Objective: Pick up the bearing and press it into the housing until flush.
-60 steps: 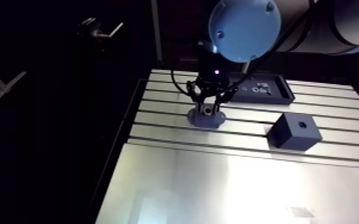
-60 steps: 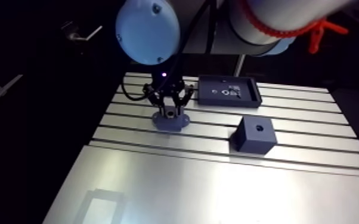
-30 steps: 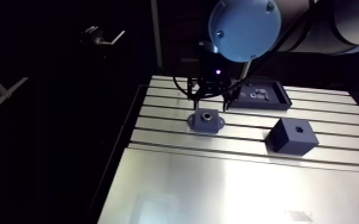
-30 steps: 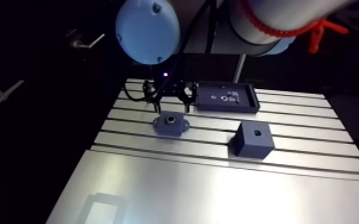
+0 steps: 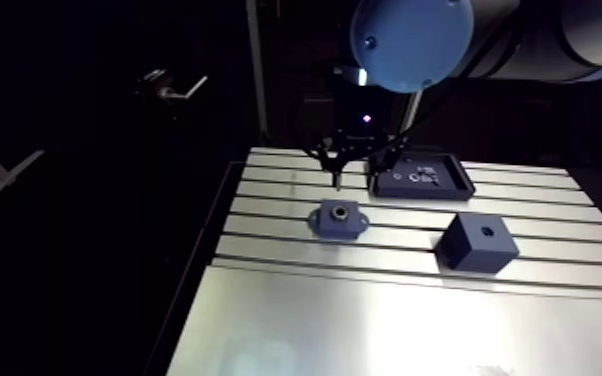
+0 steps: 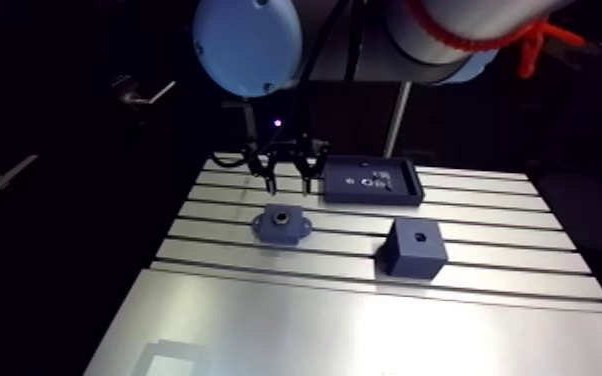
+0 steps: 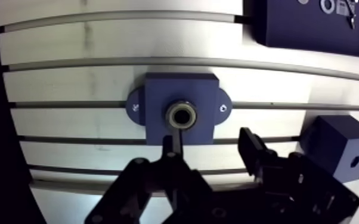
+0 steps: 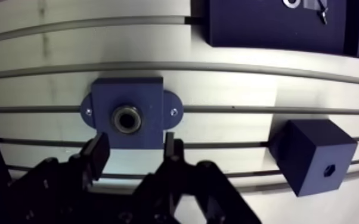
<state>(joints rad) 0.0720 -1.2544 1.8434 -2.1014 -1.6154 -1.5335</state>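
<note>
In the arm view, the slotted metal desk [image 6: 365, 320] fills the lower middle of the frame. A dark flanged housing [image 6: 281, 224] lies left of centre and a dark cube [image 6: 413, 248] with a hole lies right of centre. A shallow tray [image 6: 337, 190] of small parts [image 6: 373, 182] lies above them, all apart.

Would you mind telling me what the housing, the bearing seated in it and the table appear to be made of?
The housing looks like matte dark-blue plastic, perhaps printed: dull, uniform, no glare. The bearing looks like metal: a shiny pale ring around a dark bore. The table looks like bare brushed aluminium: bright, reflective, with long slots.
</note>
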